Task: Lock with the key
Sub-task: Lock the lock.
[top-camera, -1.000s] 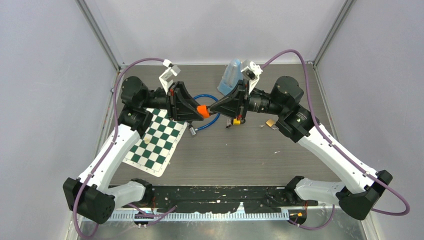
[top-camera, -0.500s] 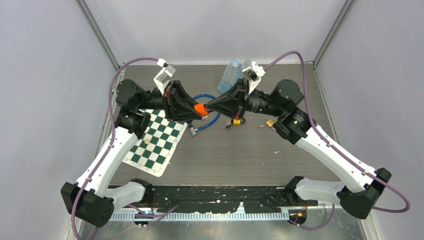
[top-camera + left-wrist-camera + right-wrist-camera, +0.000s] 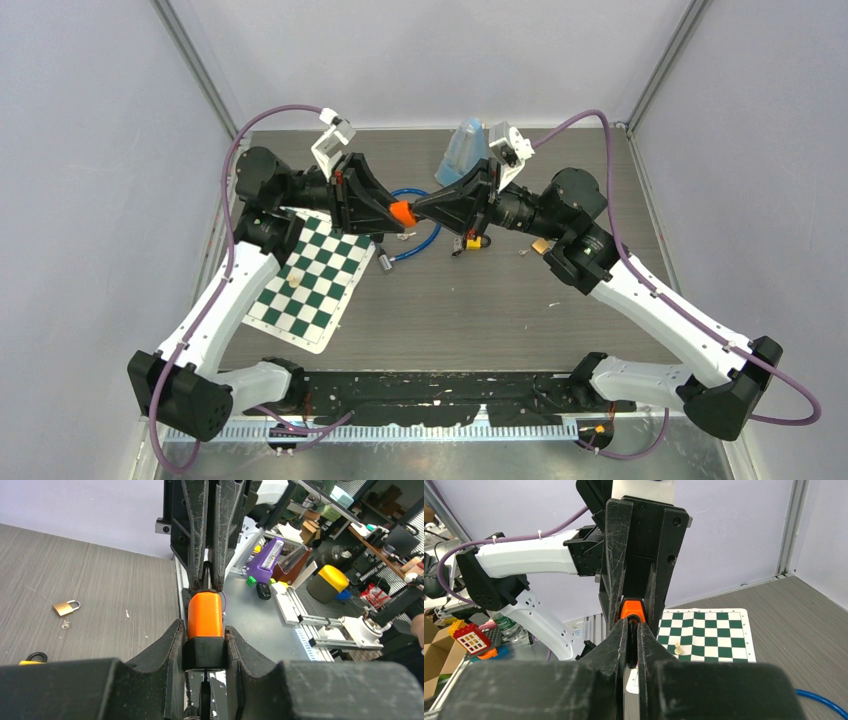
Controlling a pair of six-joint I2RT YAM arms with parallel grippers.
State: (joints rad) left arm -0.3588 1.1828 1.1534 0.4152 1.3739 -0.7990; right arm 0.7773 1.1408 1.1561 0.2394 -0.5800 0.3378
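Note:
An orange lock (image 3: 402, 212) with a black end hangs above the middle back of the table, between my two grippers. My left gripper (image 3: 205, 652) is shut on the lock's black end, with the orange body (image 3: 205, 615) pointing away from it. Tip to tip with it, my right gripper (image 3: 632, 639) is shut on the dark shackle (image 3: 632, 628), which comes out of the lock's orange face (image 3: 632, 609). Most of the shackle is hidden between the fingers. In the top view the right gripper (image 3: 425, 208) and left gripper (image 3: 385, 210) form one line.
A green-and-white chess mat (image 3: 315, 280) with a pale pawn (image 3: 296, 277) lies at the left. A blue cable loop (image 3: 428, 232) lies under the grippers. A yellow padlock (image 3: 473, 241), a small brass padlock (image 3: 540, 246) and a blue bottle (image 3: 460, 150) are nearby.
Both grippers, still joined at the lock, have drifted slightly toward the back of the table. The grips are unchanged.

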